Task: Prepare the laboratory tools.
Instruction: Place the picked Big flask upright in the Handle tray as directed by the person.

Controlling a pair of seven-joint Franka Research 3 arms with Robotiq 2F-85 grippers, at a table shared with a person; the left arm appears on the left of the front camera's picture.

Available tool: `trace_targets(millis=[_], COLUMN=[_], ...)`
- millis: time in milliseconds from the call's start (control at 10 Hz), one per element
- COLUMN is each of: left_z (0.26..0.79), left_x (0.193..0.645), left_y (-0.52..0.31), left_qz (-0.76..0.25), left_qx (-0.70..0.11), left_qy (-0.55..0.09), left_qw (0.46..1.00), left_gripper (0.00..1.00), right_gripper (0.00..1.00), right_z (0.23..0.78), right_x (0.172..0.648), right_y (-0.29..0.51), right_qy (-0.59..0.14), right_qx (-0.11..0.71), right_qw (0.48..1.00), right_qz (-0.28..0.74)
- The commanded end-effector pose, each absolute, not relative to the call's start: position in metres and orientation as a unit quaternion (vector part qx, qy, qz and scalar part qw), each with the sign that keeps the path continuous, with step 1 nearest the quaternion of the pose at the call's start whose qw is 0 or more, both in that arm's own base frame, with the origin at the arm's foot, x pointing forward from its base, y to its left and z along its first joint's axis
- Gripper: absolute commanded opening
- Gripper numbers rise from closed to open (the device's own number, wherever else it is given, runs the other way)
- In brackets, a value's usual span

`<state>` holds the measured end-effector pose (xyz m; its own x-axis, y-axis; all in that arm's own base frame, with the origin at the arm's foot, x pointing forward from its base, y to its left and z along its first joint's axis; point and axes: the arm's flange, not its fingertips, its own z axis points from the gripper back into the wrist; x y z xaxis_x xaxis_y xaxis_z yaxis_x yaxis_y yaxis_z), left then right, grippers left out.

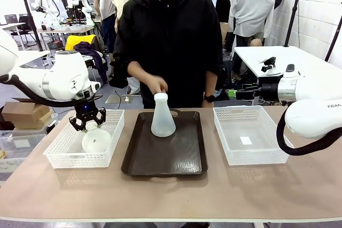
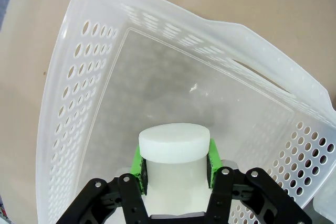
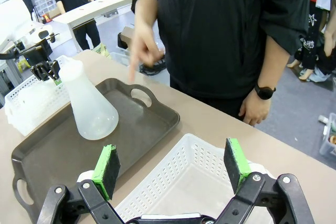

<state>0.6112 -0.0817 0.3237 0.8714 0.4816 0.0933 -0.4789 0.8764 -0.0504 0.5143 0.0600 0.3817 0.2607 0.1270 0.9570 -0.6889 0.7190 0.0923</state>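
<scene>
Two flasks: one upright on the dark tray [image 1: 133, 164] at frame centre [image 1: 162, 116], one [image 1: 96, 140] lower left in the basket [image 1: 59, 156], apparently tipped, neck clamped between left gripper [image 2: 176, 167] pads. Right gripper [image 3: 173, 169] spread wide, empty, above the other basket [image 3: 184, 182].

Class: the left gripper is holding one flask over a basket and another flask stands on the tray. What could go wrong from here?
1. The left gripper pinches its flask only at the narrow neck, over the left basket; the smooth plastic might slip or swing.
2. The person's hand hovers by the tray's flask, so an arm bringing the next flask could meet it.
</scene>
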Motion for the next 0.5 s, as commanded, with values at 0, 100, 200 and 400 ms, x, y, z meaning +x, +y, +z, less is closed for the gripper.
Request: trace_targets(millis=[0,100,200,400], left_z=[0.3237,0.3237,0.3237,0.3237], left_x=[0.6112,0.6112,0.6112,0.6112], left_y=[-0.0821,-0.0821,-0.0821,-0.0821], left_qz=[0.248,0.248,0.248,0.248], left_qx=[-0.013,-0.013,-0.013,-0.013], left_qy=[-0.052,-0.052,-0.052,-0.052], left_qw=[0.967,0.967,0.967,0.967], left_gripper=[0.00,0.00,0.00,0.00], right_gripper=[1.00,1.00,1.00,1.00], right_z=[0.3854,0.3854,0.3854,0.3854], right_x=[0.5145,0.5145,0.5145,0.5145], right_y=[0.0603,0.0603,0.0603,0.0603], right_qy=[-0.540,-0.540,-0.540,-0.540], right_qx=[0.259,0.259,0.259,0.259], right_qw=[0.753,0.753,0.753,0.753], right_qz=[0.273,0.273,0.273,0.273])
